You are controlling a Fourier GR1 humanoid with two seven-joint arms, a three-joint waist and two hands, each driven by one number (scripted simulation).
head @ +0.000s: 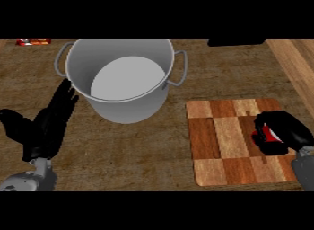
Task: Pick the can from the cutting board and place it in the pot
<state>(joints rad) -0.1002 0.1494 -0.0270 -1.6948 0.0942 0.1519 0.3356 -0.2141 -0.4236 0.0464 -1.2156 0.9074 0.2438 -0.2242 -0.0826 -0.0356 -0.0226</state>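
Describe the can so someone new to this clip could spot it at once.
Find the checkered wooden cutting board right of the big grey pot. At its right edge the right robot hand curls round the can: the only red and white thing on the board.

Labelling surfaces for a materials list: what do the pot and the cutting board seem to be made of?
Pot: looks like metal with a matte grey finish; smooth wall, thin loop handles. Cutting board: looks like wood, shown by light and dark brown grained blocks in a checker pattern.

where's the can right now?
In the head view the red can is at the right, on the right edge of the cutting board, with the right hand curled round it; the pot stands up-left.
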